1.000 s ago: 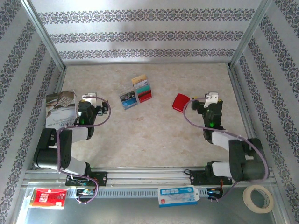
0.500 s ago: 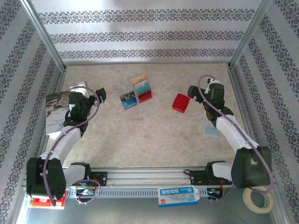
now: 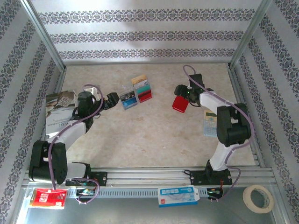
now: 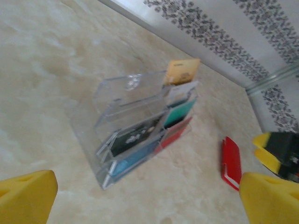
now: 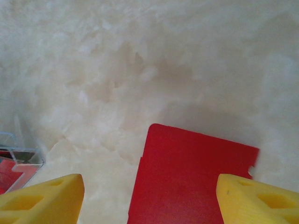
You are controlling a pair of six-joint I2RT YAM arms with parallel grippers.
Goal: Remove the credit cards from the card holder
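Right gripper (image 3: 181, 93) arrives over card holder (image 3: 180, 104)
jaws apart, holder just beneath, grab looks next; left gripper (image 3: 112, 99) open facing credit cards (image 3: 142, 88)

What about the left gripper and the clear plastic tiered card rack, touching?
Apart. The left wrist view shows bare table between the left gripper and the clear rack.
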